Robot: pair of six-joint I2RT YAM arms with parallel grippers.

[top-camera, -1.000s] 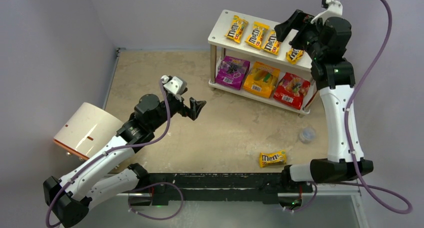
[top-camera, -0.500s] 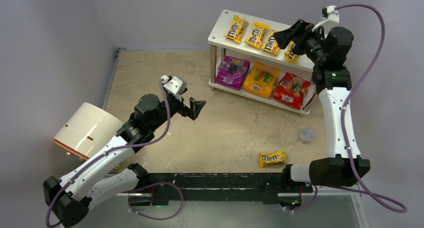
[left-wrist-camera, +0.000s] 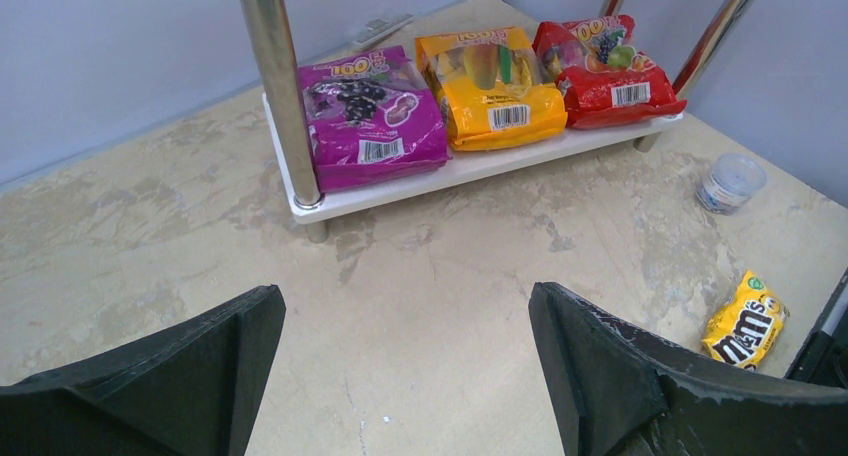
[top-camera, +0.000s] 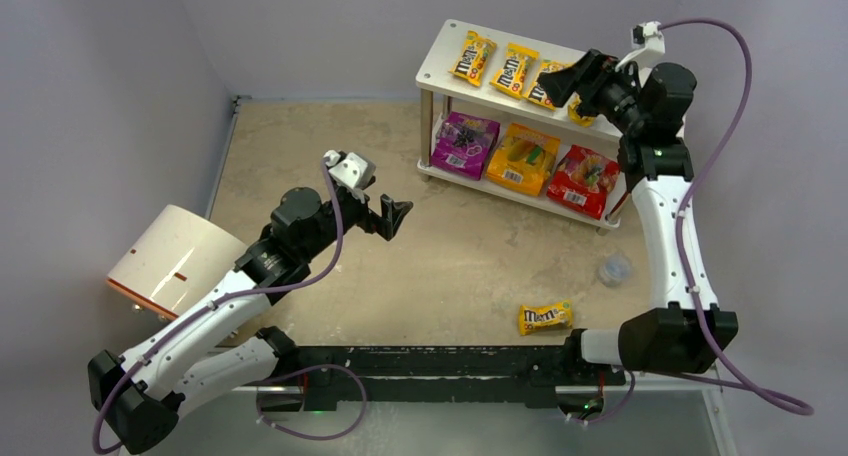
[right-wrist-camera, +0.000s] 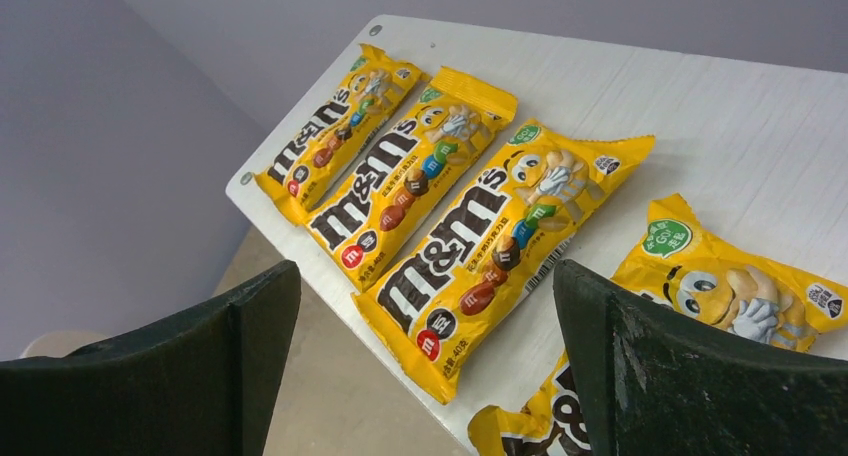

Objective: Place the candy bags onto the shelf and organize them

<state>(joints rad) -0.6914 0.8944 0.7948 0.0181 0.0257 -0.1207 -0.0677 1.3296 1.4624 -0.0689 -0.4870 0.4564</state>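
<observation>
1. Top external: right fingers [top-camera: 566, 76] wide open, empty, over shelf [top-camera: 440, 71] top beside packets [top-camera: 512, 68]; pouches [top-camera: 521, 158] on lower tier.
2. Left fingers [top-camera: 394, 212] wide open, empty, above counter [top-camera: 470, 266].
3. Next, likely: grasp a packet on shelf top.

The left arm [top-camera: 215, 311] reaches from its base at the near left corner toward the middle, upper link low and slanting, forearm rising to the wrist. The left gripper [top-camera: 392, 219] points right and slightly down, jaws spread wide with nothing between them. In its wrist view the two dark fingers [left-wrist-camera: 170, 396] sit at the lower corners, well apart.

The right arm [top-camera: 665, 216] stands almost upright from its base, then folds leftward at the top. The right gripper [top-camera: 562, 79] is held high, aimed left and down, jaws wide and empty.
</observation>
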